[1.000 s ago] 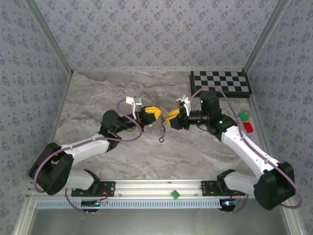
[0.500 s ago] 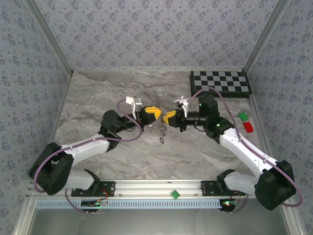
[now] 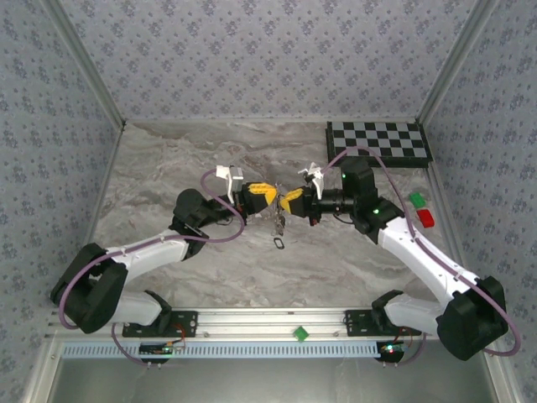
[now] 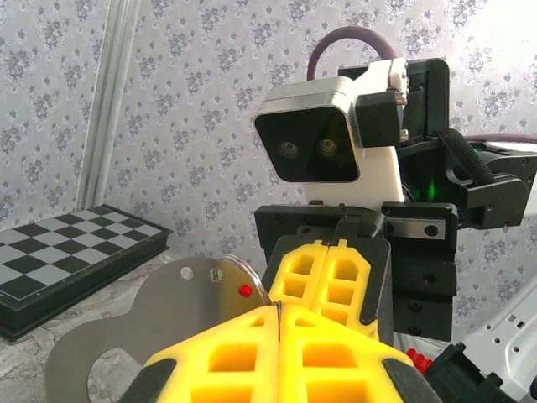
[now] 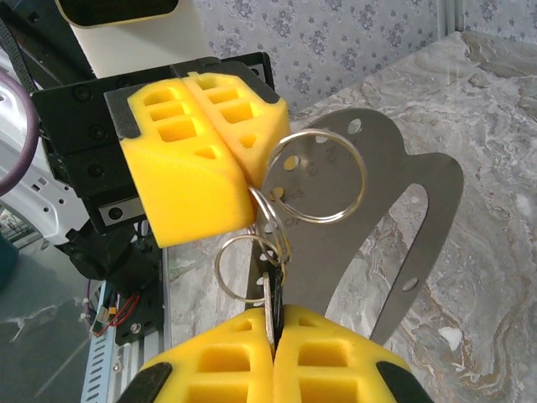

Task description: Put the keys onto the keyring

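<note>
Enclosing marbled table [image 3: 168, 168], floral-papered walls [image 3: 252, 59].

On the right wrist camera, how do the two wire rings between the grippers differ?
The upper ring is clearly wider than the lower ring. The upper ring meets the left gripper's shut fingertips, in front of a flat metal plate; the lower ring hangs just above the right gripper, beside the thin key it pinches. Both are thin silvery wire loops, open-centred.
</note>
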Controlling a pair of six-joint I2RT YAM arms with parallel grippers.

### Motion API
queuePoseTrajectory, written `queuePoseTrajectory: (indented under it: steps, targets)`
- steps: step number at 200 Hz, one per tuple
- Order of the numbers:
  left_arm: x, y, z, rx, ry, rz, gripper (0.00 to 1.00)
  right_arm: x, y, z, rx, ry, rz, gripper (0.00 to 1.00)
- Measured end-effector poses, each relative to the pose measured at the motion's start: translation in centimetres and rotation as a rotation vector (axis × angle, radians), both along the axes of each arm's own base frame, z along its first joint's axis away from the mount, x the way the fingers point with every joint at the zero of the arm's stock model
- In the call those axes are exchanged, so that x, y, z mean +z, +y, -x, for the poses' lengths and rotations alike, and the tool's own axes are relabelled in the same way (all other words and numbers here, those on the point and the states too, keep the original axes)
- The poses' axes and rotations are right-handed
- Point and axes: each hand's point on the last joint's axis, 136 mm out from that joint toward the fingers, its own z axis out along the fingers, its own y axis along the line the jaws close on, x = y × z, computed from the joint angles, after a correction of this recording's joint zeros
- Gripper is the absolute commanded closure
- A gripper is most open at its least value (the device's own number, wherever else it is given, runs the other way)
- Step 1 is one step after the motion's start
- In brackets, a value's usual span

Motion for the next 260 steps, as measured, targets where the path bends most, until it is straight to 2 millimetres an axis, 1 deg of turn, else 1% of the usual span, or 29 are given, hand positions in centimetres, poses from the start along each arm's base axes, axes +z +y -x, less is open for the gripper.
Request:
queuePoseTrajectory:
  steps: [29, 109, 139, 172, 211, 218, 221, 230, 241, 251, 260]
  targets:
    - [-0.3, -0.2, 0.1, -0.014, 0.001, -0.006, 1.0, -0.3, -0.2, -0.1, -0.005, 0.019, 0.011, 1.0]
    - [-0.2, -0.2, 0.2, -0.019, -0.002, -0.006, 1.0, -0.3, -0.9, -0.5, -0.014, 0.042, 0.011, 1.0]
    - [-0.2, -0.2, 0.3, -0.024, -0.002, -0.007, 1.0, -0.8, -0.6, -0.6, 0.004, 0.059, 0.026, 1.0]
    - [-0.3, -0.3, 0.5, -0.038, -0.004, -0.01, 1.0, -0.9, 0.3, 0.2, 0.046, 0.049, 0.051, 1.0]
    - [-0.3, -0.3, 0.5, -0.038, -0.004, -0.011, 1.0, -1.0, 0.4, 0.3, 0.055, 0.038, 0.071, 1.0]
    - [-0.3, -0.3, 0.5, -0.037, -0.003, -0.011, 1.0, -1.0, 0.5, 0.4, 0.057, 0.036, 0.075, 0.91]
    - [-0.3, -0.3, 0.5, -0.037, -0.004, -0.01, 1.0, -1.0, 0.4, 0.3, 0.056, 0.036, 0.077, 0.89]
    - [-0.3, -0.3, 0.5, -0.037, -0.003, -0.011, 1.0, -1.1, 0.5, 0.4, 0.057, 0.031, 0.083, 0.92]
    - [-0.3, -0.3, 0.5, -0.037, -0.003, -0.011, 1.0, -1.2, 0.4, 0.4, 0.054, 0.031, 0.09, 0.93]
    - [-0.3, -0.3, 0.4, -0.035, -0.002, -0.011, 1.0, -1.4, 0.4, 0.4, 0.055, 0.034, 0.095, 0.99]
    - [-0.3, -0.3, 0.4, -0.033, 0.0, -0.011, 1.0, -1.4, 0.3, 0.4, 0.056, 0.032, 0.099, 0.99]
